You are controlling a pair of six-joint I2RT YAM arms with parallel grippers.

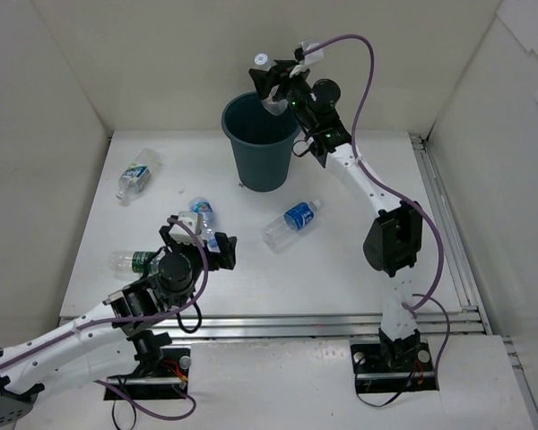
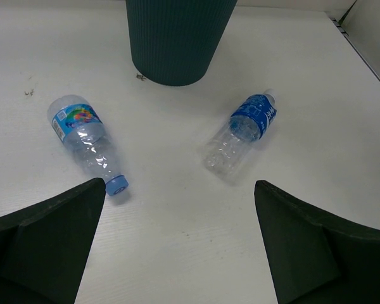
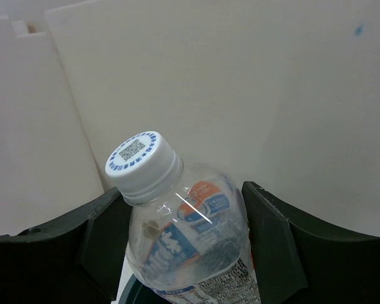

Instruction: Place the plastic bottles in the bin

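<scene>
Obs: right pincer [image 1: 276,86] opening on held bottle [image 3: 187,247], cap up, above the bin [image 1: 260,157] mouth. The left pincer [image 2: 179,193] has jaws wide apart, empty, well above worktop [image 1: 341,260]. Lying flat on worktop: far-left bottle [image 1: 134,176], near-left bottle [image 1: 133,262], blue-capped bottle [image 2: 85,136], blue-label bottle [image 2: 244,133] near bin

Bin [image 1: 260,161] mouth: the far rim was taken up by the right gripper [image 1: 271,82] and the held bottle [image 3: 183,240]; the near half was open from above. Ahead of the wide-open left gripper [image 2: 180,187], a bare worktop [image 2: 171,158] lane ran between the blue-cap bottle [image 2: 82,136] and the blue-label bottle [image 2: 244,130], dead-ending at the bin wall. Green-label bottle [image 1: 136,262] lay just left of that gripper, far-left bottle [image 1: 136,174] near the left wall [image 1: 36,134].
</scene>
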